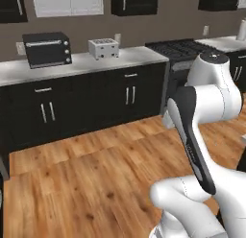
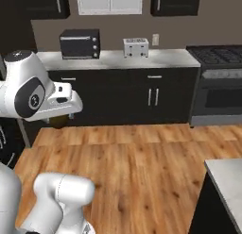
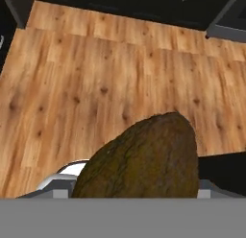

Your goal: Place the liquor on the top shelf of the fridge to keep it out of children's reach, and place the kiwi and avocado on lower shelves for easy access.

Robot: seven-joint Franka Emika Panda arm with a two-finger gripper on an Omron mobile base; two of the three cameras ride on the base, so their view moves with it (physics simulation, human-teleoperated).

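The avocado (image 3: 144,160), an olive-brown rough fruit, looms large in the hand view and sits between the fingers of my gripper (image 2: 64,112). In the right base view the avocado (image 2: 57,121) shows as a brown lump under the white hand, held above the wooden floor (image 3: 96,78). The jaws stand wide and are shut on the fruit. The fingertips are mostly hidden behind it. In the left base view the hand is hidden behind my own forearm. The liquor, the kiwi and the fridge with its shelves are out of view.
A long counter (image 2: 118,59) over black cabinets runs along the far wall, with a black toaster oven (image 2: 79,43) and a white toaster (image 2: 135,47). A stove (image 2: 217,82) stands at the right. A grey counter corner (image 2: 227,181) juts in at lower right.
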